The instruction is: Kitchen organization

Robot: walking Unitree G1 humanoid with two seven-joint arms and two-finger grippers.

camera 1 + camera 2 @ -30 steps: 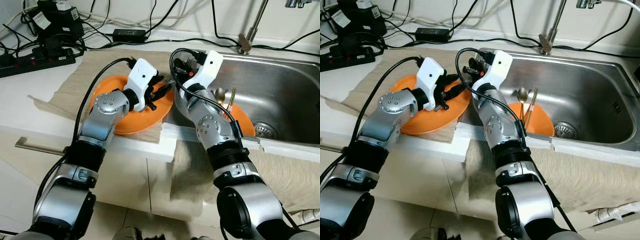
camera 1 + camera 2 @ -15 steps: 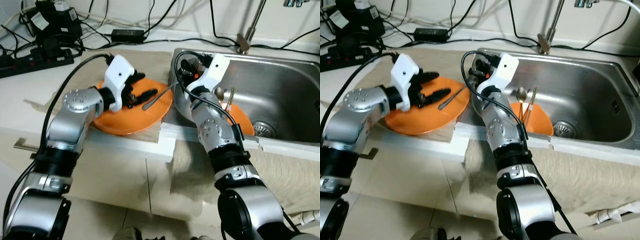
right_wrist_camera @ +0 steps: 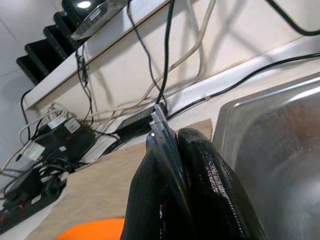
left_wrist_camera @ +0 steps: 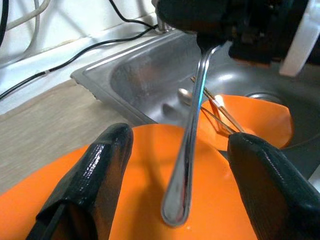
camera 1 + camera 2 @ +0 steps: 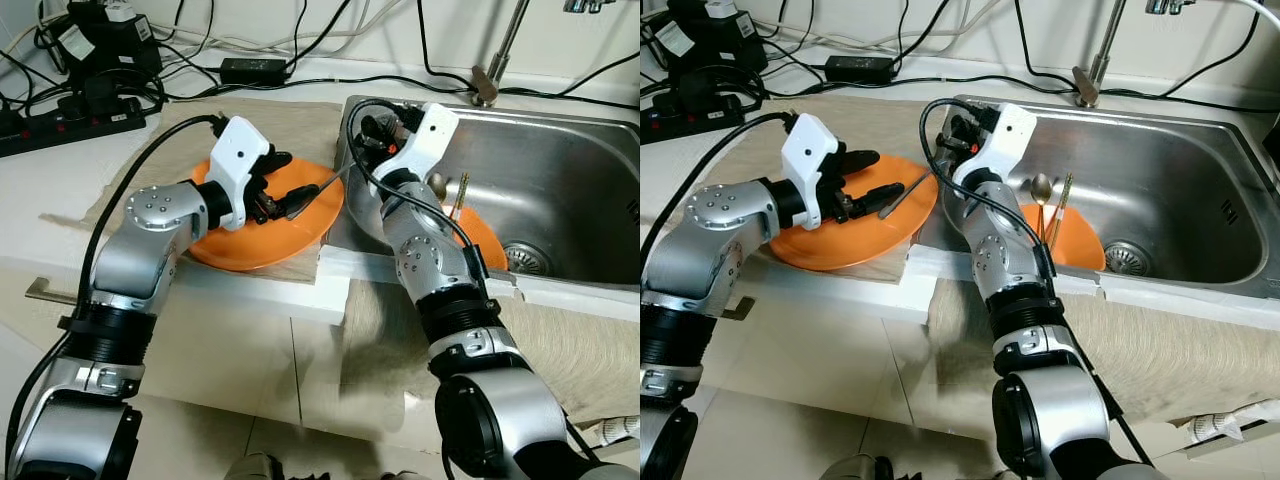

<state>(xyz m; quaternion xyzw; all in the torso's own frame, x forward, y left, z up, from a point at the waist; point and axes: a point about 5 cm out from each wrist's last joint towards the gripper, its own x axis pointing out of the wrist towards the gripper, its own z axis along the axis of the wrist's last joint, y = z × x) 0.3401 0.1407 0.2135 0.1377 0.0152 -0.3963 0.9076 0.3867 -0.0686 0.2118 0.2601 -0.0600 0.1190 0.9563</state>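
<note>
Near the middle of the left eye view, at the sink's left rim, the right end effector was clamped on one end of a metal utensil — the right wrist view showed its two black fingers pinched tight on a thin steel strip. The utensil's rounded free end reached out over the orange plate and, in the left wrist view, looked to be touching or just above the plate's surface. The left end effector stood spread apart, empty, its fingers on either side of that free end without touching it.

By my reading, the step in hand was the end of a handover from left to right: the utensil was being taken from the plate on the bench to the sink. The next move would call for the right to carry the utensil away over the sink, while the left stayed empty.

Room was tight. The two end effectors sat close together at centre frame, the left over the orange plate, the right over the sink's left end. A second orange plate lay in the basin at centre right, with a spoon and a pair of chopsticks resting on it. Cables and a power strip crowded the upper left — away from the working area. The bench's front edge ran just below the plate.
</note>
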